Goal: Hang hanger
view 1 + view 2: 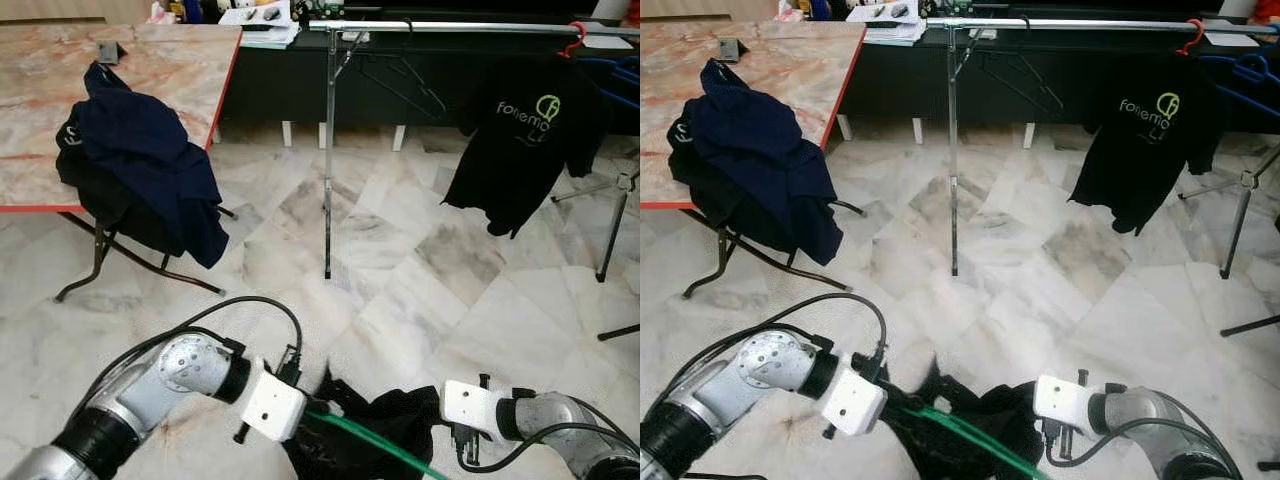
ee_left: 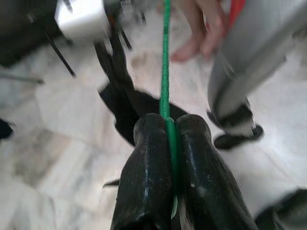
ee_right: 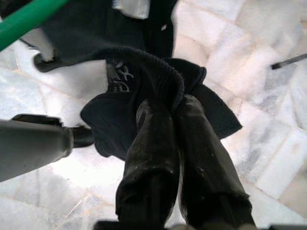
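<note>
Two grippers are working low over the marble floor (image 1: 420,260). Left gripper (image 2: 166,125) is pinching the green hanger (image 1: 375,443) tight between its fingers. Right gripper (image 3: 169,106) is clamping a fold of the black shirt (image 1: 390,425), which is hanging below the hanger between both arms. Rack (image 1: 450,27) is standing well ahead, another shirt (image 1: 530,140) hanging on it.

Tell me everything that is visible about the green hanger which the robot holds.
The green hanger is a thin, bright green bar, plastic by its look. It slants low before the robot, over the marble floor. The left claw is shut on one end, its two black fingers pinching it. The bar runs toward a black garment, which the right claw grips. Its hook cannot be seen.
</note>
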`<state>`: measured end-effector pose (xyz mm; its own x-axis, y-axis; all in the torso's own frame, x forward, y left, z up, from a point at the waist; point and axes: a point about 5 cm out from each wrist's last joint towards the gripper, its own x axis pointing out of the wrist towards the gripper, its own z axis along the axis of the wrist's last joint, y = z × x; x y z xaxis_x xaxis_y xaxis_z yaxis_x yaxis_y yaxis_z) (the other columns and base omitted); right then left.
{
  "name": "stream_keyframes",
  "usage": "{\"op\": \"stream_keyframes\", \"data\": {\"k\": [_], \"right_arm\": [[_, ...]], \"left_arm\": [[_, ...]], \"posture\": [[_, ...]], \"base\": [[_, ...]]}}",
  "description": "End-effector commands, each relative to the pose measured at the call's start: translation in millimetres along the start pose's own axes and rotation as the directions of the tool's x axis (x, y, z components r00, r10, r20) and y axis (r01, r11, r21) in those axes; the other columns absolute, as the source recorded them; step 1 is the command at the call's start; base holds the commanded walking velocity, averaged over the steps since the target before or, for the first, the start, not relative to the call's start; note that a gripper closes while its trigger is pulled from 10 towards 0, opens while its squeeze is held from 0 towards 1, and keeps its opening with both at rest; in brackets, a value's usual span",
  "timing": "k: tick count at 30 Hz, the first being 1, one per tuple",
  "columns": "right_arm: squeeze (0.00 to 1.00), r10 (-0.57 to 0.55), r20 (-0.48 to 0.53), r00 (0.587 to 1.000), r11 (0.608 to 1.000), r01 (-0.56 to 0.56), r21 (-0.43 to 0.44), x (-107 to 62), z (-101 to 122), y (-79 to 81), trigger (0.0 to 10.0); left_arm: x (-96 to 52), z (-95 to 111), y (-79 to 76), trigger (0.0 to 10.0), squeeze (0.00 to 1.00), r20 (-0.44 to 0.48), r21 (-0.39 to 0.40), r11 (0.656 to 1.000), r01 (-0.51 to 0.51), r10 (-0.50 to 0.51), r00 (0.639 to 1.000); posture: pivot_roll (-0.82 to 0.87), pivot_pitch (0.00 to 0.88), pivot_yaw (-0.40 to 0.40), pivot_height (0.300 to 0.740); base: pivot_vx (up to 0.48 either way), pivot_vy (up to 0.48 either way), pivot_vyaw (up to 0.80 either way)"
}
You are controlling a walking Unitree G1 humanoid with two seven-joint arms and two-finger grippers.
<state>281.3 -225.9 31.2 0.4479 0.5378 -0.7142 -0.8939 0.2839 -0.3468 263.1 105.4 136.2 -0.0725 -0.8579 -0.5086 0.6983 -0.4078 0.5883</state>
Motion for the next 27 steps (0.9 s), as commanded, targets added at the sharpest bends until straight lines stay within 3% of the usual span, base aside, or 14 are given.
{"op": "stream_keyframes", "data": {"k": [1, 7, 11, 12, 17, 20, 27], "right_arm": [[0.00, -0.033, -0.036, 0.999, 0.999, 0.033, -0.002, 3.6, -2, 0.4, 0.0], [0.00, -0.136, -0.120, 0.983, 0.991, 0.134, -0.027, 9.2, -4, -5.5, 0.0], [0.00, -0.199, -0.146, 0.969, 0.979, 0.202, 0.009, 15.0, -2, -8.0, 0.0], [0.00, -0.186, -0.138, 0.973, 0.980, 0.193, 0.039, 20.9, 1, -3.8, 0.0], [0.00, -0.198, -0.111, 0.974, 0.978, 0.204, 0.052, 37.2, 13, 4.5, 0.0], [0.00, -0.216, -0.078, 0.973, 0.971, 0.223, 0.087, 44.8, 22, 6.3, 0.0], [0.00, -0.283, -0.097, 0.954, 0.949, 0.293, 0.118, 47.0, 24, 1.2, 0.0]], "left_arm": [[-1.7, 13, 2.0, 10.0, 0.00, 0.050, 0.071, 0.997, 0.004, -0.008, 0.999], [3.5, 21, -1.8, 10.0, 0.00, 0.067, 0.167, 0.985, 0.047, -0.059, 0.996], [7.6, 32, 2.6, 10.0, 0.00, 0.117, 0.205, 0.979, 0.018, -0.043, 0.992], [11.5, 41, 6.3, 10.0, 0.00, 0.165, 0.229, 0.973, -0.020, -0.019, 0.986], [21.0, 60, 10.5, 10.0, 0.00, 0.298, 0.160, 0.984, -0.082, 0.032, 0.954], [27.9, 68, 7.7, 10.0, 0.00, 0.336, 0.177, 0.980, -0.090, 0.026, 0.941], [31.3, 65, 0.3, 10.0, 0.00, 0.286, 0.224, 0.974, -0.025, -0.041, 0.957]], "posture": [[0.11, 0.189, -0.024, 0.740], [0.11, 0.189, -0.023, 0.740], [0.11, 0.189, -0.024, 0.740], [0.11, 0.190, -0.024, 0.740], [0.11, 0.190, -0.023, 0.740], [0.11, 0.192, -0.023, 0.740], [0.11, 0.193, -0.025, 0.740]], "base": [[0.000, 0.000, 0.00], [0.000, 0.000, 0.00], [0.000, 0.000, 0.00], [0.000, 0.000, 0.00], [0.000, 0.000, 0.00], [0.000, 0.000, 0.00], [0.000, 0.000, 0.00]]}}
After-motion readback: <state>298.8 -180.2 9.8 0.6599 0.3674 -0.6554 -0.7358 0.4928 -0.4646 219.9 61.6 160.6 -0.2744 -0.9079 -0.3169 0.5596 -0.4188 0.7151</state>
